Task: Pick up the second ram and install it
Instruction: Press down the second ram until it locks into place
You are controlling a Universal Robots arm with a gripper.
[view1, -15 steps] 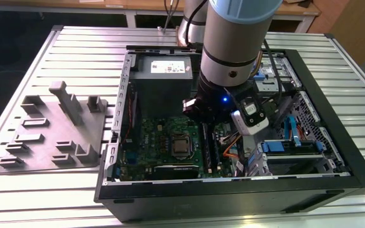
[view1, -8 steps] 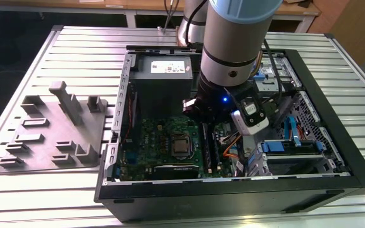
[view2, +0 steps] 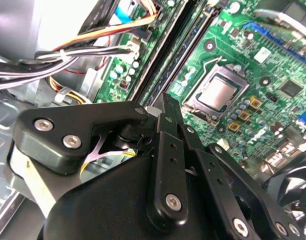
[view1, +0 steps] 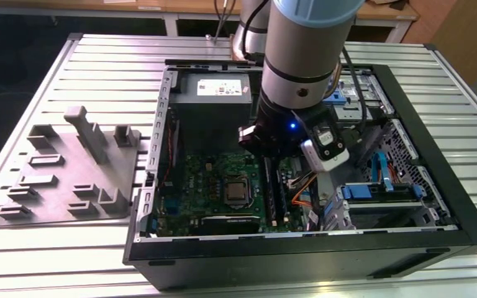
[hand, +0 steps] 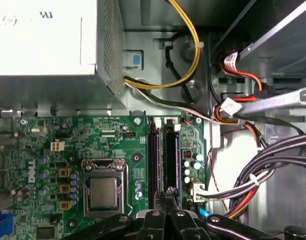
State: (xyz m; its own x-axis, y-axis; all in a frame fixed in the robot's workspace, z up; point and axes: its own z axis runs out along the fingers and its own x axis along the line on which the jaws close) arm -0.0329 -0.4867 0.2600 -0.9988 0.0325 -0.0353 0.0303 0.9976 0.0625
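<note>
My gripper [hand: 168,192] is inside the open computer case [view1: 437,186], low over the motherboard [hand: 117,145]. Its fingers [view2: 165,125] are pressed together, with nothing visibly between them. In the first wrist view the tips sit at one end of the two long memory slots beside the processor [hand: 103,192]. The second ram [hand: 171,157] appears as a dark stick standing in the slot farther from the processor, next to the other filled slot [hand: 154,157]. I cannot tell whether the tips touch it. In the exterior view the arm's wrist [view1: 292,133] covers the slots' far end.
The power supply [view1: 213,92] sits at the case's back. Cable bundles [hand: 273,165] and a drive cage with blue rails [view1: 379,189] crowd the side beyond the slots. A grey parts fixture [view1: 69,171] lies on the table at the exterior view's left.
</note>
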